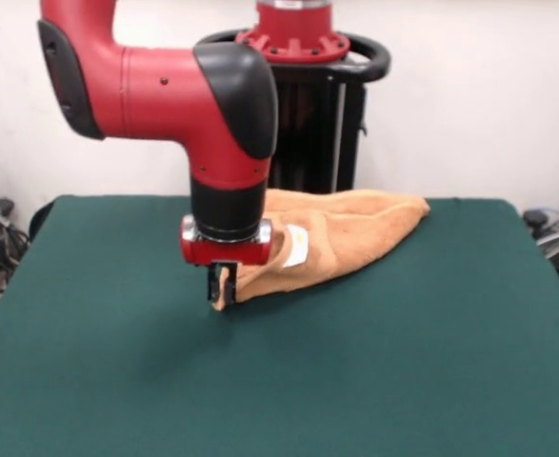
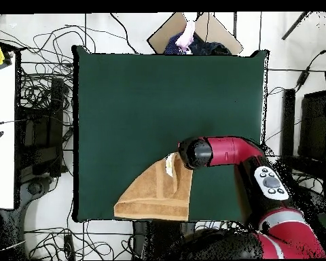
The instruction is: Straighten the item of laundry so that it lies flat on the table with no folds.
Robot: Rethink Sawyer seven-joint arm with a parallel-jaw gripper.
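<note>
Orange-tan towel [image 1: 341,233] lies folded on the table [image 1: 403,362] — gripper [image 1: 223,287] pinched closed on its corner — best drawn outward low and steadily, unfolding the layers.

Orange-tan towel [image 2: 154,196] rumpled at the green table's [image 2: 145,95] robot-side edge, one corner under the red arm [image 2: 223,151].

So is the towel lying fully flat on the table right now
No, the towel is folded over itself, with one corner pinched in the gripper.
</note>
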